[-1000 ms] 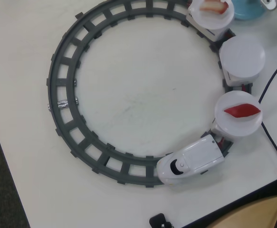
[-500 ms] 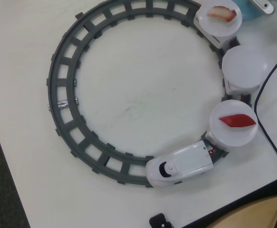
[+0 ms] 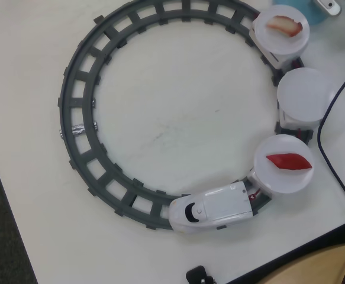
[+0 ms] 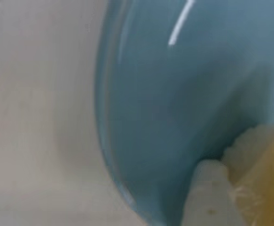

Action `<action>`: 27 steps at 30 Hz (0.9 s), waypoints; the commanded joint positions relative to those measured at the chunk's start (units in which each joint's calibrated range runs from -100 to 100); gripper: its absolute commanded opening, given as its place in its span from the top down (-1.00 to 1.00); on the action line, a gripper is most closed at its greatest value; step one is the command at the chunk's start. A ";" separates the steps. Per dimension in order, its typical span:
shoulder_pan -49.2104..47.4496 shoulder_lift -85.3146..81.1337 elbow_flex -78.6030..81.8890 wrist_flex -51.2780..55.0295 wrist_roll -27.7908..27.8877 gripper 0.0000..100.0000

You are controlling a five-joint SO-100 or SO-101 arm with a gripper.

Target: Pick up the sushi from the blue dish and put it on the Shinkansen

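In the wrist view the blue dish (image 4: 174,94) fills the middle and right of the frame, very close and blurred. At the lower right one white finger (image 4: 211,193) presses against the yellow-orange sushi (image 4: 268,179), which has a pale lumpy edge. My gripper (image 4: 235,165) looks shut on it just over the dish; the other finger is hidden. In the overhead view only a sliver of the blue dish (image 3: 309,10) and a bit of the gripper (image 3: 329,6) show at the top edge. The Shinkansen (image 3: 210,208) stands on the track at the bottom, pulling three white discs; the middle disc (image 3: 305,92) is bare.
The grey ring track (image 3: 77,118) lies on the white table. A pink-and-white slice (image 3: 284,26) is on the top disc and a red slice (image 3: 289,161) on the disc nearest the train. A black cable (image 3: 332,148) runs down the right side.
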 commanded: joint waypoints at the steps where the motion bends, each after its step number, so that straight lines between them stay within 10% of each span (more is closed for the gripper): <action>1: 3.50 -9.76 -0.27 3.93 -1.93 0.95; 11: -0.99 -51.34 25.23 12.83 -1.93 0.95; 27: -42.02 -100.44 79.71 13.08 -0.04 0.95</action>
